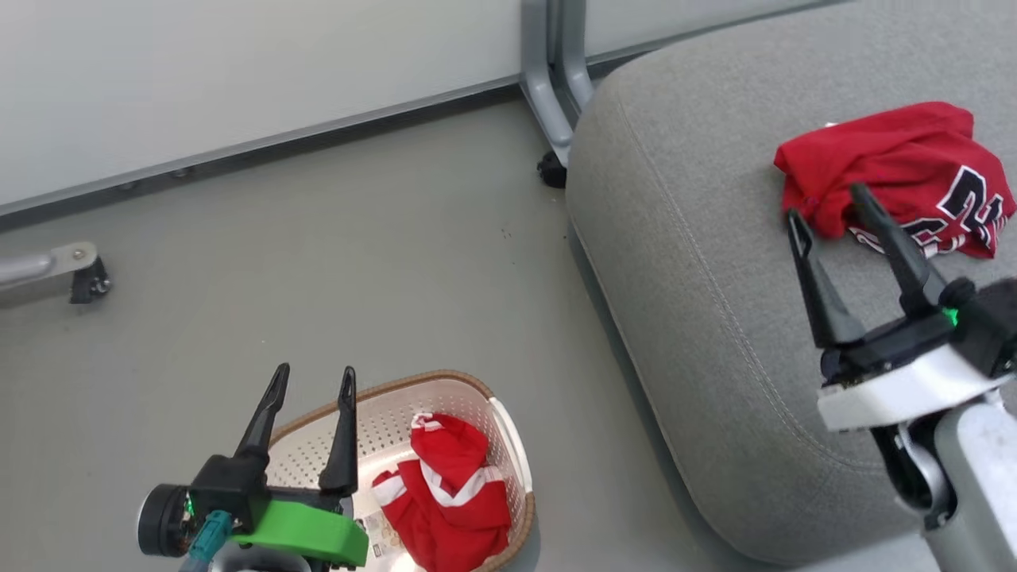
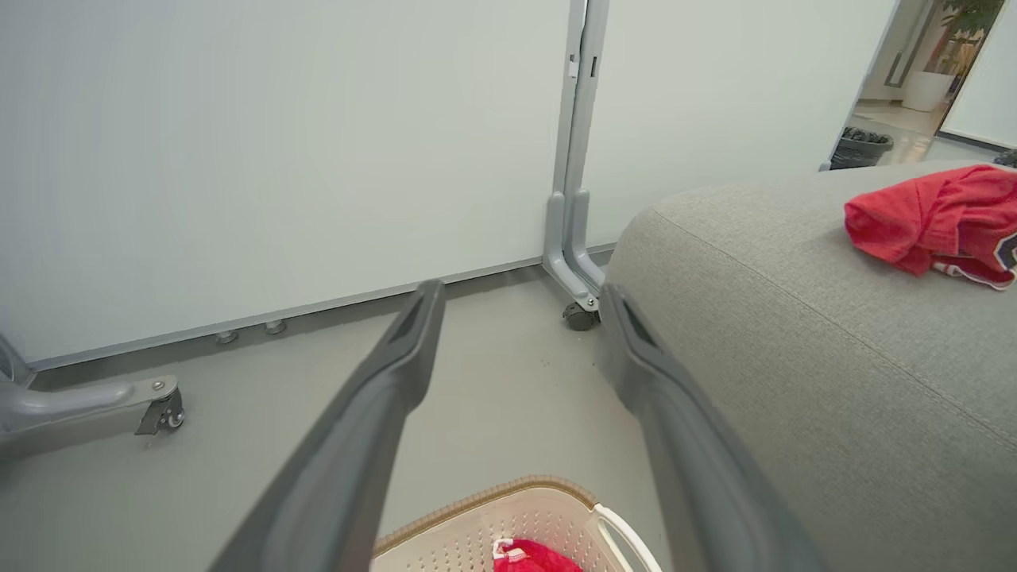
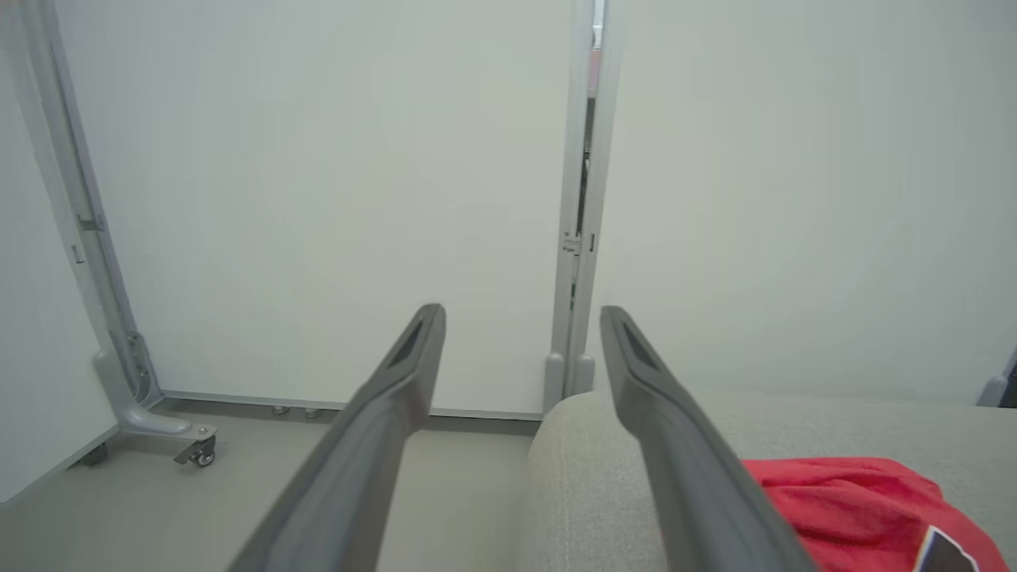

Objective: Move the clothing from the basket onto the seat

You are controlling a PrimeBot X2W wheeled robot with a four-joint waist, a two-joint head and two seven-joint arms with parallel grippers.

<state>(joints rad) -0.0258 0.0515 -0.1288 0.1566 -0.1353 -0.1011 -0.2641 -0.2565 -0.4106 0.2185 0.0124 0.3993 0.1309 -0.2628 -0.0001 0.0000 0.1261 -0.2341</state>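
Seat (image 1: pixel 691 262) holding jersey (image 1: pixel 890 163), striped garment (image 1: pixel 453 492) in basket (image 1: pixel 445 376), left gripper (image 1: pixel 314 371) and right gripper (image 1: pixel 825 202) parted

Open floor (image 1: pixel 357 238) between basket (image 1: pixel 381 433) and partition wall (image 1: pixel 238 63)
The seat (image 1: pixel 699 318) rises just right of the basket, a narrow strip of floor between them. One castered partition leg (image 1: pixel 548 103) stands at the seat's far corner, another (image 1: pixel 48 266) far left.

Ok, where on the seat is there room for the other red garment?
The seat is bare from its left edge to the jersey, and along its near edge. Crowded only at the far right, around jersey and right gripper.
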